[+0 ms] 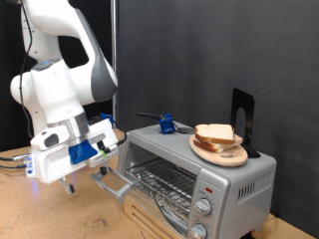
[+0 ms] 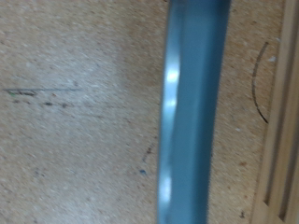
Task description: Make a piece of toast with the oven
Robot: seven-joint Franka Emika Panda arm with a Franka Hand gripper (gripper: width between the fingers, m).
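Observation:
The silver oven (image 1: pixel 214 169) stands at the exterior view's right with its glass door (image 1: pixel 150 204) dropped open and the wire rack (image 1: pixel 164 181) showing inside. Slices of bread, the piece of toast (image 1: pixel 215 134) among them, lie stacked on a round wooden plate (image 1: pixel 221 154) on the oven's roof. My gripper (image 1: pixel 68 182) hangs low over the table, at the door handle (image 1: pixel 110 177), pointing down. In the wrist view a blurred grey-blue bar (image 2: pixel 192 112) crosses the picture very close; no fingers show there. The door handle lies between the fingers.
A small blue object (image 1: pixel 166 123) with a dark handle lies on the oven's roof beside the plate. A black upright stand (image 1: pixel 242 115) rises behind the plate. Two knobs (image 1: pixel 204 209) sit on the oven's front. Wooden tabletop (image 2: pixel 75 121) lies beneath the hand.

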